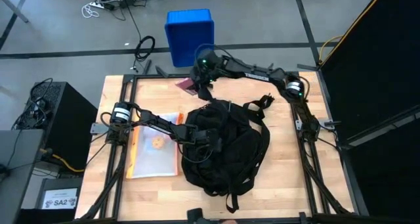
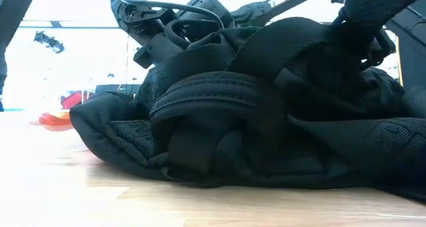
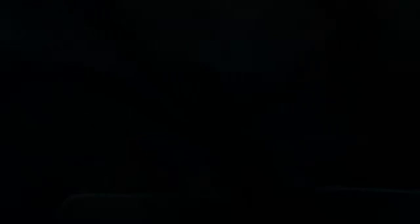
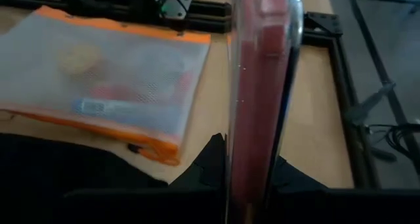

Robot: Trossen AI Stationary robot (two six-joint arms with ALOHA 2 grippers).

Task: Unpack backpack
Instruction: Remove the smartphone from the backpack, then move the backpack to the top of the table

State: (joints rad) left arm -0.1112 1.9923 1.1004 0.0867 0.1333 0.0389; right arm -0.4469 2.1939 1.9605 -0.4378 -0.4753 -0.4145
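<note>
From above, the black backpack [image 1: 226,145] sprawls mid-table on pale wood [image 1: 282,184], a mesh pouch [image 1: 154,153] beside it and a blue crate [image 1: 189,27] on the grey floor beyond. The left gripper [image 1: 205,137], closed, is buried in the bag. At table level, the backpack fills the frame. The right gripper [image 1: 197,86], near the far edge, clamps a dark red flat case [image 4: 259,106].

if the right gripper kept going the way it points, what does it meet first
Probably the wooden table, past the black fabric backpack. The right gripper is shut on a dark red flat item; depth is unclear.
</note>
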